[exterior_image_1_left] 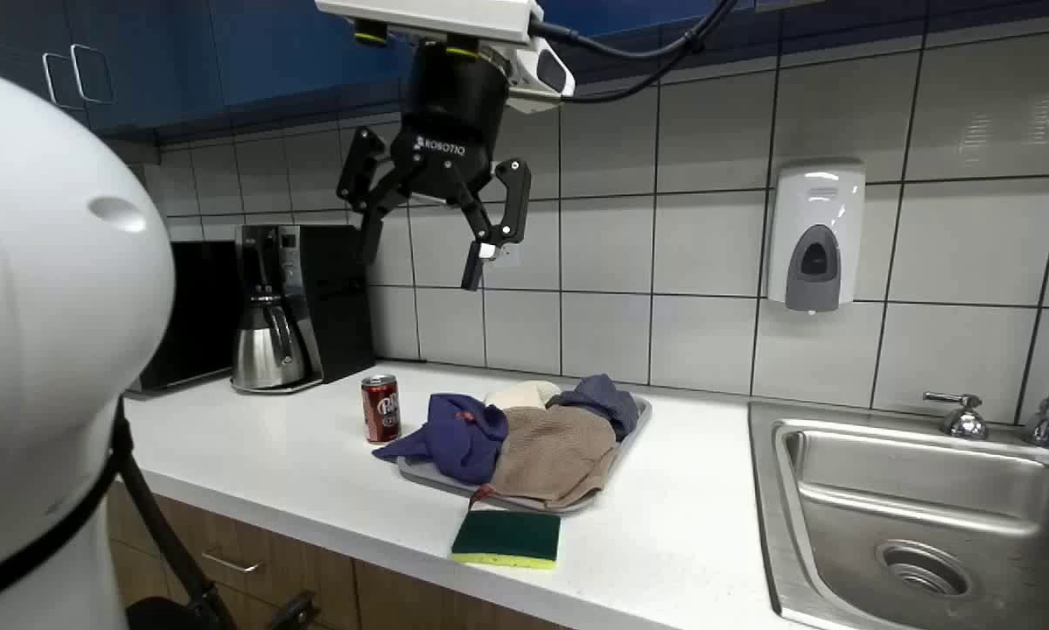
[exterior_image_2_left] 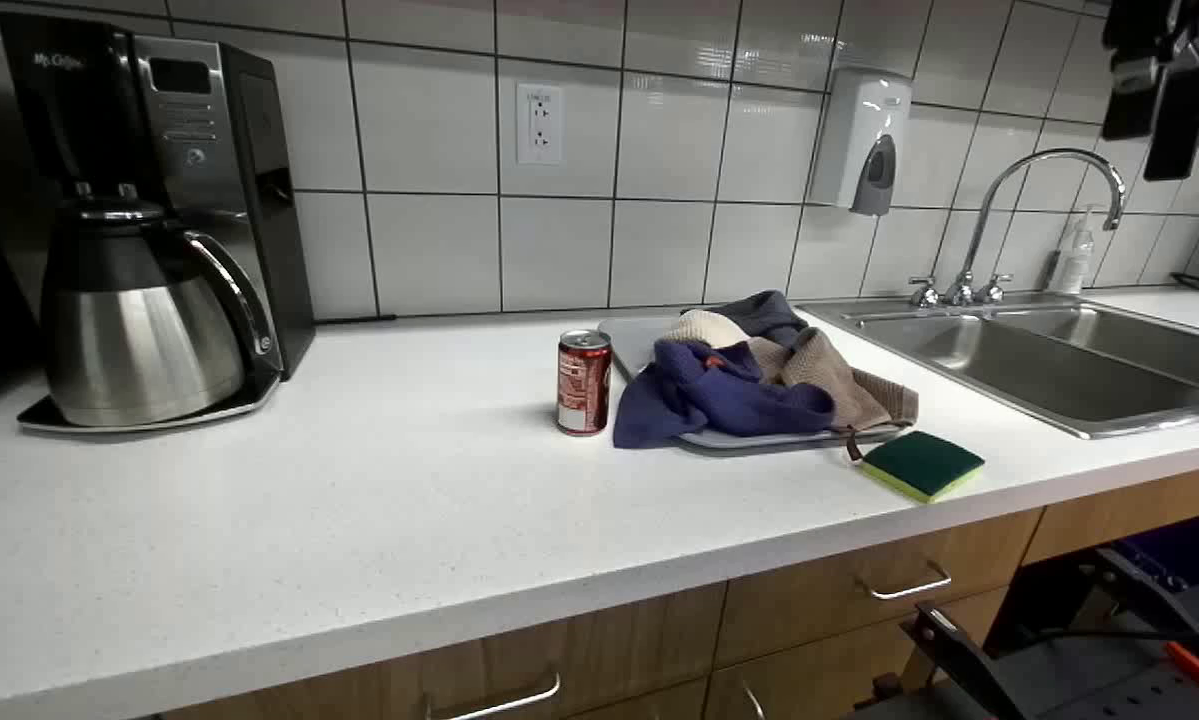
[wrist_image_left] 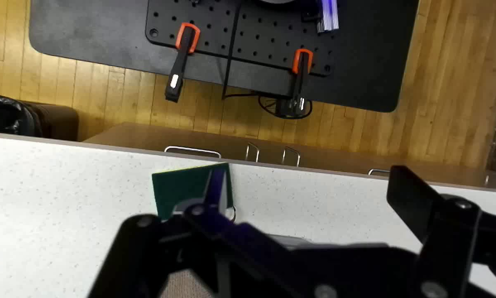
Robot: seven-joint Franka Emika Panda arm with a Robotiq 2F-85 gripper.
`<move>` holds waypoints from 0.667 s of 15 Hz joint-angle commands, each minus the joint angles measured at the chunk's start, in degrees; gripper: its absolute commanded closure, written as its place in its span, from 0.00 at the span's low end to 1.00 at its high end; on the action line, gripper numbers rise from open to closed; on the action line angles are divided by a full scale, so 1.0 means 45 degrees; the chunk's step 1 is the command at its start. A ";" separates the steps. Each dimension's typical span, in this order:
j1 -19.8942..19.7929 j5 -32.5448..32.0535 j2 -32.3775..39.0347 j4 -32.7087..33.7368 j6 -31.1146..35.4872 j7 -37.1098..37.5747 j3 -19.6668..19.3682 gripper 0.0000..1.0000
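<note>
White arm housing (exterior_image_1_left: 43, 306) stands nearest, filling the edge of an exterior view. Black fingers (exterior_image_1_left: 472, 269) hang well above the counter (exterior_image_2_left: 359, 480), spread wide apart, only air between them. Below, I observe a grey tray (exterior_image_2_left: 631, 342) bearing, all crumpled, a purple cloth (exterior_image_1_left: 463, 437) trailing over the rim onto the counter, a textured brown cloth (exterior_image_1_left: 550, 446), a cream cloth (exterior_image_1_left: 524, 394) and a slate-blue cloth (exterior_image_1_left: 600, 398). Just beside the tray's front edge, a sponge (exterior_image_1_left: 507, 531) lies green face up, yellow beneath. One red can (exterior_image_2_left: 583, 383) stands upright just beside the purple cloth. Counter surface: white, speckled. Along it: a coffee maker (exterior_image_2_left: 194, 160) with steel carafe (exterior_image_2_left: 144, 335), then a steel sink (exterior_image_1_left: 765, 490). White dispenser (exterior_image_1_left: 817, 201) fixed to the tiled wall (exterior_image_1_left: 699, 236); wooden drawers (exterior_image_2_left: 809, 600) beneath the counter.
</note>
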 commanded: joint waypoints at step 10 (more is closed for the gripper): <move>-0.0251 0.0248 -0.0024 -0.0213 0.0552 -0.0046 0.0196 0.00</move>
